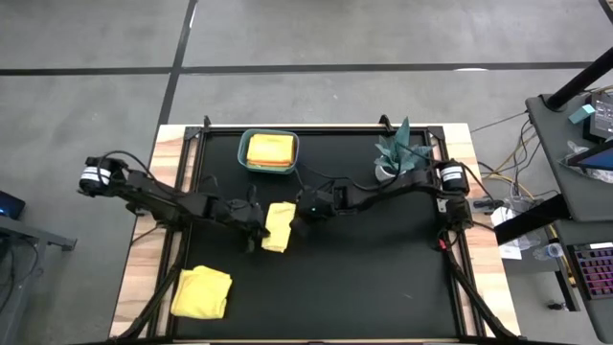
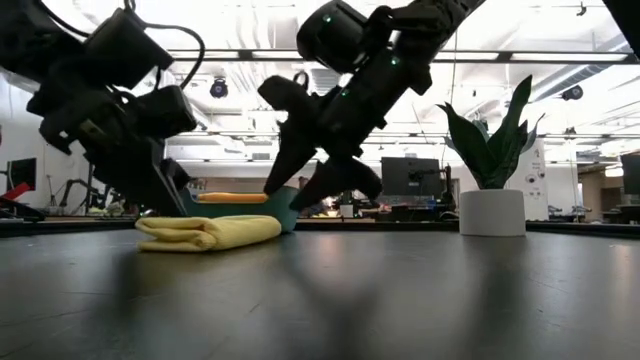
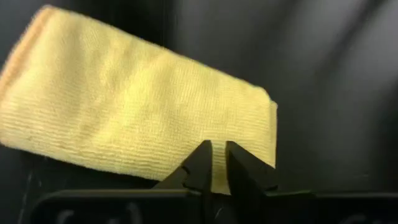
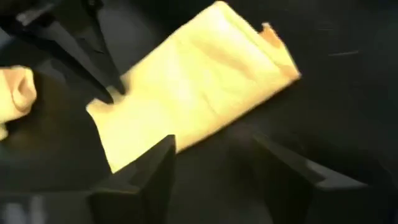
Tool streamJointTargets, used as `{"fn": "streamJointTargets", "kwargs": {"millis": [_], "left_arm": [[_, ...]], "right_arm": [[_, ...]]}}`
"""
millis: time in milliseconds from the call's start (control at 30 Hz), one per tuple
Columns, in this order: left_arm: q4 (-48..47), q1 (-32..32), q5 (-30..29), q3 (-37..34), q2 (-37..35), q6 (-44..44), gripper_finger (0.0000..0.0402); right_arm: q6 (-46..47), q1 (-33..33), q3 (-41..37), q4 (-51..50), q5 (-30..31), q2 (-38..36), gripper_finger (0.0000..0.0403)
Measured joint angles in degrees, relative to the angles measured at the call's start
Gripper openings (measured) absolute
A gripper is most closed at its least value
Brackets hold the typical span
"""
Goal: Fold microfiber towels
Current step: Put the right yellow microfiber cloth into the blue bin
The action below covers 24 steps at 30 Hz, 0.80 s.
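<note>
Now: folded yellow towel (image 1: pixel 278 226) flat on black mat (image 1: pixel 383 278), between both pincers. Left gripper (image 3: pixel 214 163) at towel's edge, fingers narrow, slim gap, nothing clamped. Right gripper (image 4: pixel 233 158) just beside opposite edge, fingers wide, empty. Second yellow towel (image 1: pixel 202 292) crumpled, well apart from left gripper. Teal bin (image 1: pixel 269 152) with folded towels beyond right gripper.

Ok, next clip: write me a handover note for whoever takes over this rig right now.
Left end effector: fingers nearly closed, a slim gap showing, at the edge of the folded yellow towel mid-table; grip unclear.
Right end effector: open, empty, just off that towel.
Teal bin at the back holds towels, yellow on top of orange.
Another yellow towel lies loosely bunched at the front left.
Done: middle towel looks folded.
Left: probably bin it, then fold the front-left one.
</note>
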Motion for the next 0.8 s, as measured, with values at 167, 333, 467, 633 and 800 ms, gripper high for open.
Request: {"fn": "streamJointTargets", "kwargs": {"millis": [167, 333, 467, 633, 800], "left_arm": [[0.6, 0.1, -2.7, 0.0, 2.6, -0.2, 0.0099], [1.7, 0.0, -3.2, 0.1, 4.8, -1.3, 0.0150], [2.5, 0.0, -3.2, 0.2, 6.2, -1.6, 0.0169], [3.5, 0.1, -3.2, 0.2, 6.9, -1.9, 0.0171], [4.6, 0.1, -3.2, 0.1, 6.9, -2.1, 0.0171]], "right_arm": [[3.3, 0.6, 0.0, 4.1, 0.3, 2.6, 0.0244], [6.0, 0.7, 0.0, 9.2, 0.4, 6.2, 0.0276], [6.9, 0.7, 0.0, 14.2, 0.4, 7.8, 0.0288], [8.8, 0.5, 0.0, 22.1, 1.1, 10.5, 0.0285], [9.8, 0.0, 0.1, 25.8, 1.9, 12.4, 0.0234]]}}
